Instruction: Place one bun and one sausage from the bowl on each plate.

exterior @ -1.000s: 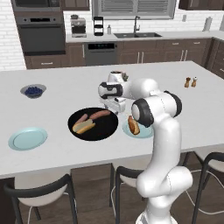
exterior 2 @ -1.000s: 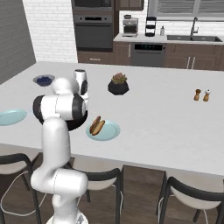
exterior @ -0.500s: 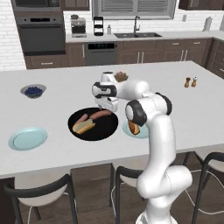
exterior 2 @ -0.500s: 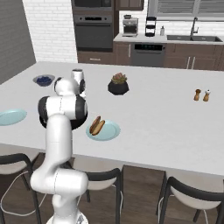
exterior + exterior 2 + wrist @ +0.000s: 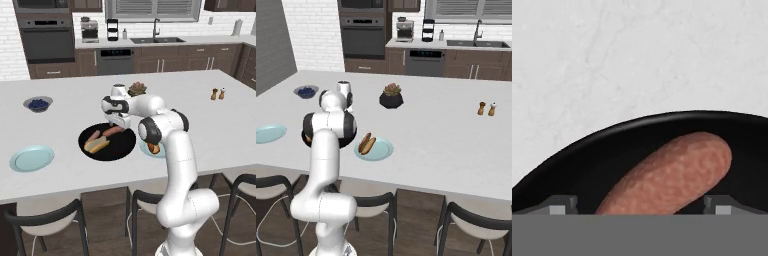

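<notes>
My arm rises from the base, bends at a high elbow and reaches forward and down so that my gripper (image 5: 121,121) hangs over the far rim of the bowl (image 5: 120,147), wrist pointing nearly straight down. In the hand view my two finger tips (image 5: 560,204) stand wide apart at the bottom corners, clamped on nothing, with the sausage (image 5: 669,175) lying between them below; I cannot tell whether they touch it. That sausage is a smooth, rounded, reddish-brown cylinder with a mottled skin, lying at a slant on the glossy black floor of the bowl, one blunt end toward the curved rim.

The bowl is wide, shallow and round, with a thin shiny lip, and it sits on the pale marbled counter (image 5: 65,112). Inside it, nearer the base than the sausage (image 5: 114,131), lies a bun (image 5: 96,145), tan and oblong. Just beside the bowl, on its right, a flat pale blue-green plate (image 5: 382,151) carries a bun with no sausage in it. Well left of the bowl lies the second plate (image 5: 32,158), bare and round with a slightly raised rim. Beyond the bowl stand a small black plant pot (image 5: 137,90) and, far left of it, a small grey bowl of blueberries (image 5: 38,104)
</notes>
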{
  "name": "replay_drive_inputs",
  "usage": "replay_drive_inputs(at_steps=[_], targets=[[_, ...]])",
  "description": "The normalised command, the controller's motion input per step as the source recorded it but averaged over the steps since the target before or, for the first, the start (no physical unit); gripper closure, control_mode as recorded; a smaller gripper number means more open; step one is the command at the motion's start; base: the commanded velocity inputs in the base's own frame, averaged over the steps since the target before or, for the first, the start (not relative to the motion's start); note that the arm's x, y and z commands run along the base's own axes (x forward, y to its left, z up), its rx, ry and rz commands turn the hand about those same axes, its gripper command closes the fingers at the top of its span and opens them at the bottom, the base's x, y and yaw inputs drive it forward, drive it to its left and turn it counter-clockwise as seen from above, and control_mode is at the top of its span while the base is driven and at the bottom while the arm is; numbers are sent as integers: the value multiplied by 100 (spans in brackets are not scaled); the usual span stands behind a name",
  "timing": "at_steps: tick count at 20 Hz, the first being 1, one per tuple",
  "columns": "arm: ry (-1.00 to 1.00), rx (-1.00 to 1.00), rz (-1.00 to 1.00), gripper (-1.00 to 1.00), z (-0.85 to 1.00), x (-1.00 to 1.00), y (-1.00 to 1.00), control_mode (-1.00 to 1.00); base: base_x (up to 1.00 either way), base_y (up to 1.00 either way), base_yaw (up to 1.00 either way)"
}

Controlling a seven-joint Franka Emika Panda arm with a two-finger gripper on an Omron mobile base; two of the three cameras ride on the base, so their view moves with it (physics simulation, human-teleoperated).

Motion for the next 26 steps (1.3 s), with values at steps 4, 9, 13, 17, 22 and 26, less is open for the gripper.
replay_drive_inputs(at_steps=[4, 9, 13, 17, 22, 26], targets=[[0, 0, 0, -100, -36, 4, 4, -100, 0, 0, 0], [0, 0, 0, -100, -18, 0, 0, -100, 0, 0, 0], [0, 0, 0, -100, 0, 0, 0, -100, 0, 0, 0], [0, 0, 0, 100, 0, 0, 0, -100, 0, 0, 0], [0, 0, 0, 100, 0, 0, 0, -100, 0, 0, 0], [-4, 0, 8, 100, 4, -67, -6, -100, 0, 0, 0]])
